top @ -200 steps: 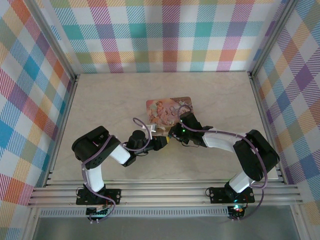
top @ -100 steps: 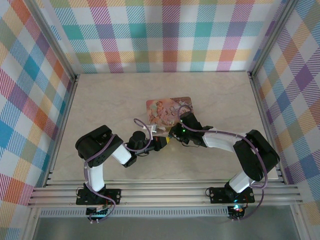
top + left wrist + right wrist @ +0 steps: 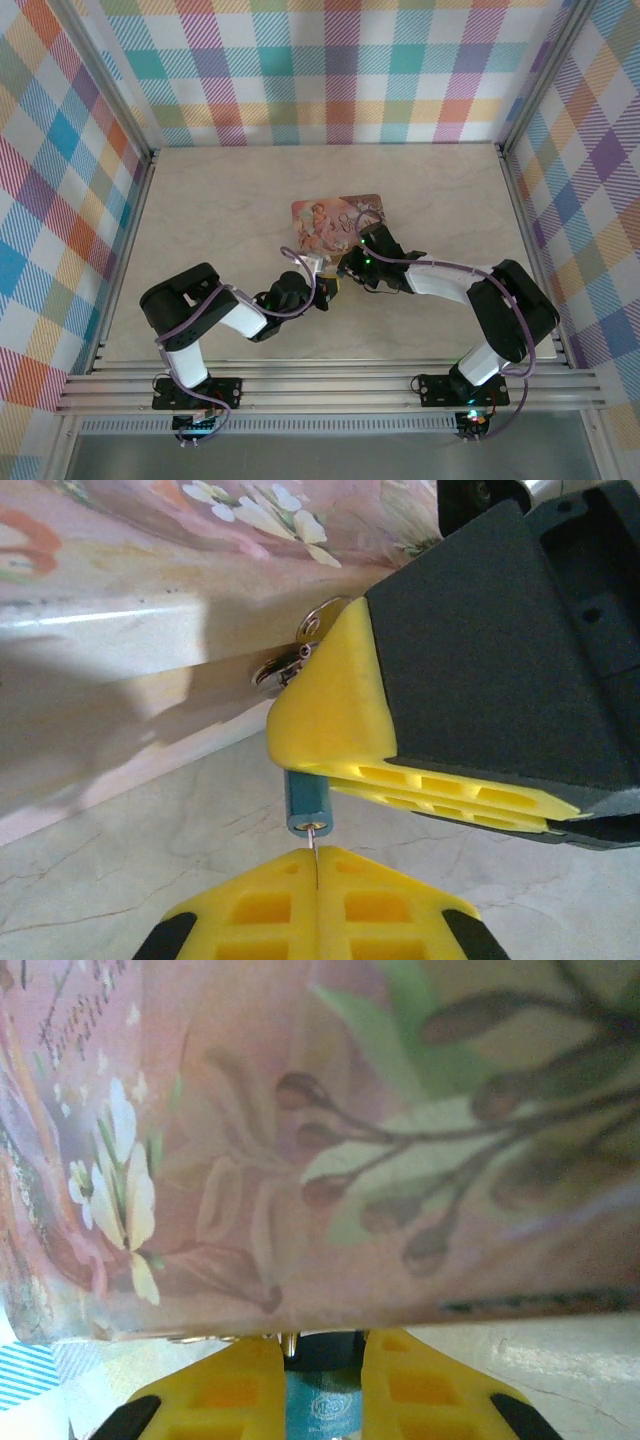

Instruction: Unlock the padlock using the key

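The tiny teal padlock point(image 3: 305, 800) hangs at the front edge of the pink printed tin point(image 3: 150, 650). My right gripper point(image 3: 325, 1345) is shut on the padlock point(image 3: 325, 1405), whose teal body sits between the yellow fingers point(image 3: 340, 710). My left gripper point(image 3: 317, 855) is shut on the key point(image 3: 315, 838), a thin metal blade whose tip is in the keyhole on the padlock's end face. In the top view the left gripper point(image 3: 326, 290) and right gripper point(image 3: 345, 268) meet nose to nose just in front of the tin point(image 3: 330, 218). The shackle is mostly hidden.
Metal rings point(image 3: 300, 655) of the tin's clasp show beside the right finger. The tin lies in the middle of the beige marbled table point(image 3: 220, 200), with checked walls on three sides and aluminium rails along the near edge.
The left gripper has shut on the key. The left arm has shifted, its elbow dropping toward the near left and its wrist reaching further right to the padlock. The right arm has stayed put.
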